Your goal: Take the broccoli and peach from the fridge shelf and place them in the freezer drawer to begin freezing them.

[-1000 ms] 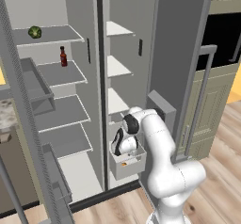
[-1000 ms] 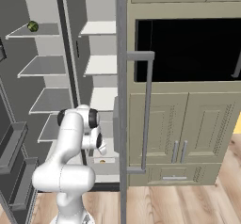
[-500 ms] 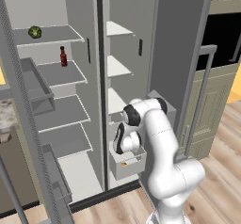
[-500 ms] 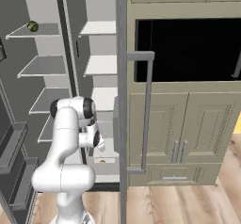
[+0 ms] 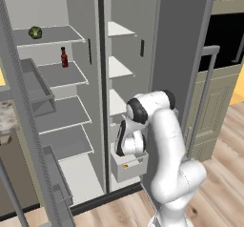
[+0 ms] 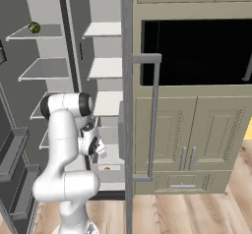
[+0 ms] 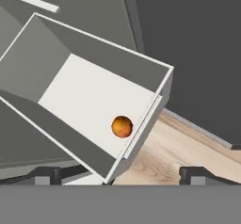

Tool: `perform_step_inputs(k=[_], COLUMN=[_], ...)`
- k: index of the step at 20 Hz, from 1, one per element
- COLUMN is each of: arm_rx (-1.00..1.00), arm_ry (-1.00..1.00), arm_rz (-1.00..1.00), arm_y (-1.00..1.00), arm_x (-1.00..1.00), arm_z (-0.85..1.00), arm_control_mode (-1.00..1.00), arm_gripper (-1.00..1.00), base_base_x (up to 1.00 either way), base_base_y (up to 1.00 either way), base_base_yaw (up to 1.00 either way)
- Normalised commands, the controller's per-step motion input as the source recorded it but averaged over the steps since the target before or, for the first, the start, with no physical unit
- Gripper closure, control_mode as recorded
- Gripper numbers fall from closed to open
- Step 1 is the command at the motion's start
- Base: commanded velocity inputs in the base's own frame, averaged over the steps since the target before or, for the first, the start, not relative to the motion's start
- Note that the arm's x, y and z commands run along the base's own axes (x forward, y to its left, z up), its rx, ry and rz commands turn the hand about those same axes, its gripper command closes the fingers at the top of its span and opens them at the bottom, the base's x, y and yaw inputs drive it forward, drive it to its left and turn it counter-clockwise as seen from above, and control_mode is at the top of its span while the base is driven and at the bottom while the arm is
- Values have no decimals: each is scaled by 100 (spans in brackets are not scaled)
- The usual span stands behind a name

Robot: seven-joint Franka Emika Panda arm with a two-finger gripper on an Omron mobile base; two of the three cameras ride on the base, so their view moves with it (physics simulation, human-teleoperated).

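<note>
So the peach (image 7: pixel 122 126) is sitting on the pale floor of the freezer drawer (image 7: pixel 52 60), close to the drawer's front panel, and nothing is touching it. Smooth orange ball with a reddish side, easy to spot from the hand camera. From the left base camera the peach (image 5: pixel 125 166) is just a tiny orange speck at the front of the drawer (image 5: pixel 128 166), mostly blocked by the front panel, and from the right base camera it's an equally tiny dot (image 6: pixel 107 168).

The hand (image 7: pixel 120 175) hangs above the drawer with its jaws spread wide and nothing between them. Only the dark fingertips (image 7: pixel 47 175) poke in at the bottom, well apart, and the rest is cut off. In the left base view the hand (image 5: pixel 127 147) is a mostly white blob right over the drawer, hard to read.

The broccoli (image 5: pixel 35 32) is way up from the drawer on the top fridge shelf (image 5: pixel 57 34), a lumpy dark-green lump on a thin flat grey panel. One shelf below it stands a slim red sauce bottle (image 5: pixel 63 57). The drawer itself is a plain boxy thing, grey walls, whitish bottom.
</note>
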Motion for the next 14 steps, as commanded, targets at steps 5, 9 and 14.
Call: perform_step_inputs(k=[5,9,14], arm_rx=[1,2,0], arm_ry=[0,0,0], arm_rz=[0,0,0], arm_y=[0,0,0], arm_x=[-60,-50,-44], arm_z=[67,74,69], arm_control_mode=[-100,-100,-100], arm_gripper=[-100,-100,-100], base_base_x=[0,0,0], base_base_y=[0,0,0], base_base_yaw=[0,0,0])
